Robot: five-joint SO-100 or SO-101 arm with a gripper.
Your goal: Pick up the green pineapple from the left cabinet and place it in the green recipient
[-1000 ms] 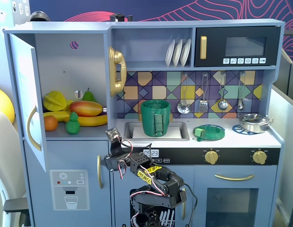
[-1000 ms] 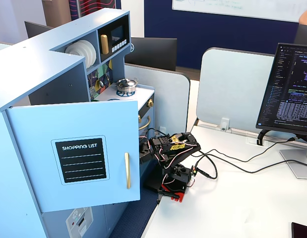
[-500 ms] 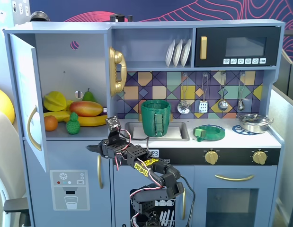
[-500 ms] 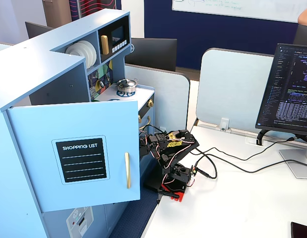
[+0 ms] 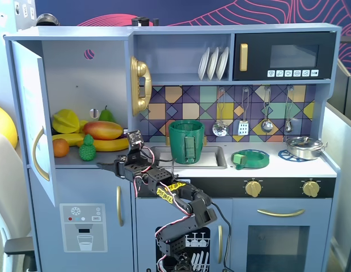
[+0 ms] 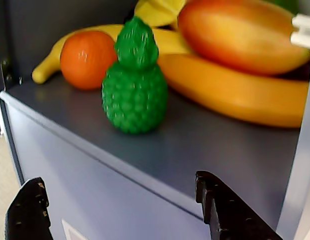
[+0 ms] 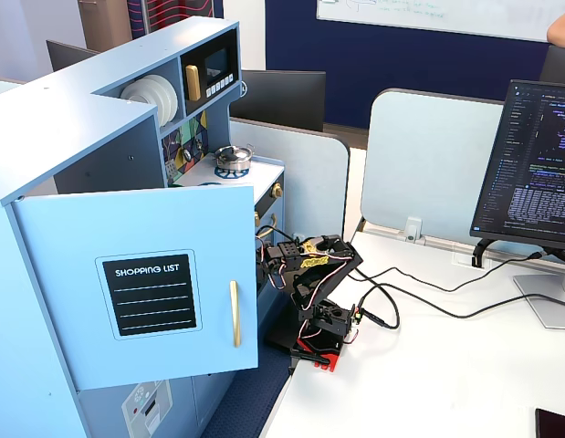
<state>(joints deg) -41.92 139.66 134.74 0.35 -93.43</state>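
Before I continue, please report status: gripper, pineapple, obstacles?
Gripper open, empty, short of the shelf edge. Pineapple upright on cabinet shelf, untouched. Orange and banana close behind it.

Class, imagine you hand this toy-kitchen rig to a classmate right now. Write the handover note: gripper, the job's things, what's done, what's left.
Gripper: open, empty, just in front of the left cabinet shelf edge.
Green pineapple: upright on that shelf, beside the orange and banana, untouched.
Green recipient: standing in the sink.
Done: cabinet door open, arm at the shelf.
Left: reach in, grasp the pineapple, carry it to the recipient, release.
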